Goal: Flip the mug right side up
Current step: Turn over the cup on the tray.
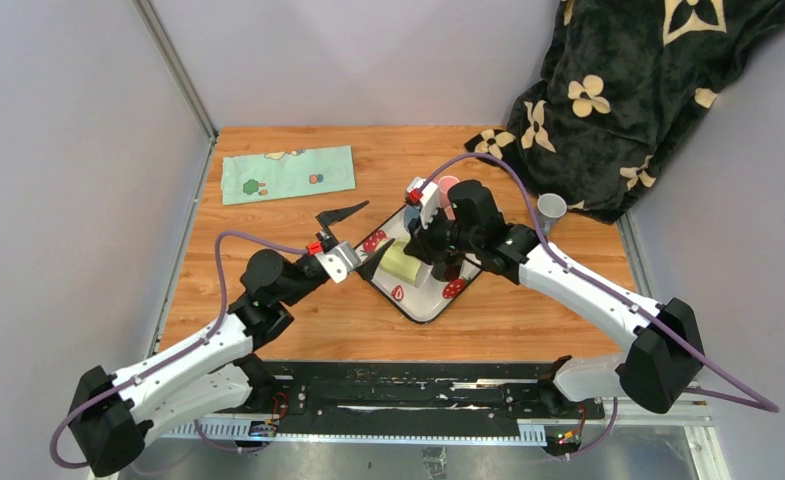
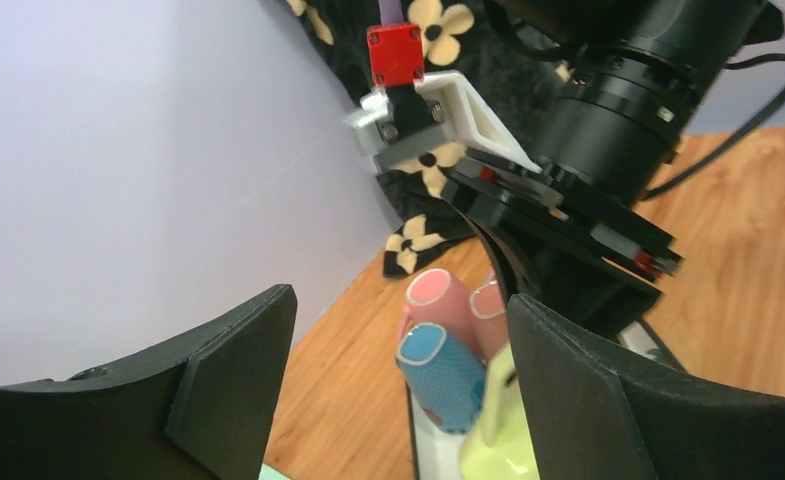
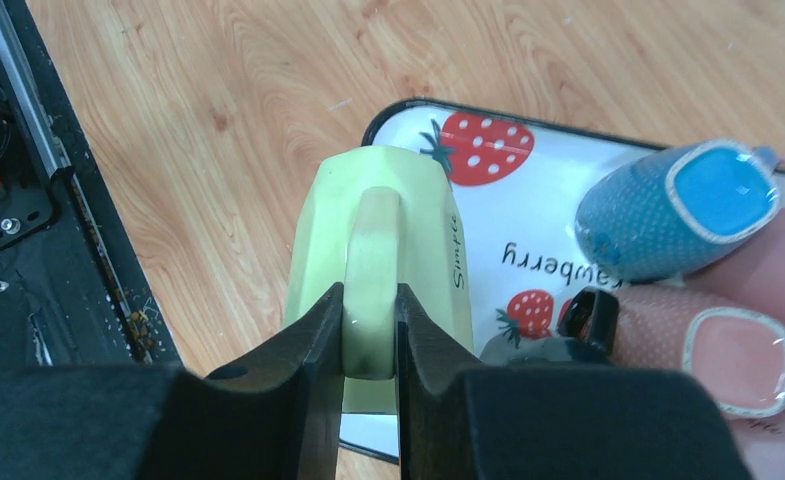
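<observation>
Right hand [image 3: 370, 320] has its two fingers pinched on the handle of the pale green mug [image 3: 428, 270]. The mug is directly under that hand, tipped on its side over the left side of the strawberry tray [image 3: 558, 170] on the wooden desk [image 3: 218, 120]. A blue mug [image 3: 678, 210] and a pink mug [image 3: 738, 350] sit just past the fingertips. Left hand [image 2: 398, 390] is spread wide, holding nothing, with the mug next to one finger.
</observation>
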